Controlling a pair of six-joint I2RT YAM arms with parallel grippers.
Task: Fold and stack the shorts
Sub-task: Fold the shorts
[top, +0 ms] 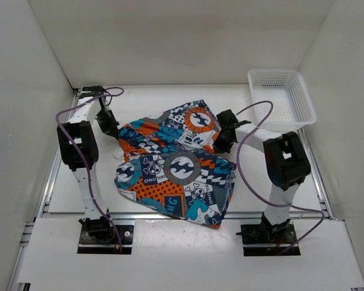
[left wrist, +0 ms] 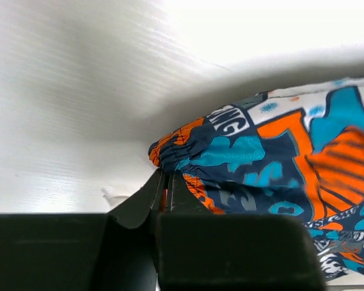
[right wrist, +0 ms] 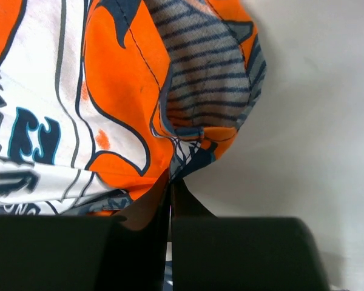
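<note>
Your left end effector (left wrist: pixel 165 185) and right end effector (right wrist: pixel 170 185), each clamped tight on opposite ends of the shorts (top: pixel 170 130).

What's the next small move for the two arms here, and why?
Probably open both grippers, letting go of the cloth. The left gripper is shut on the gathered edge of the shorts, and the right gripper is shut on their opposite edge. The shorts lie on the table with the far leg behind the near one. Letting go should free the arms to move away.
</note>
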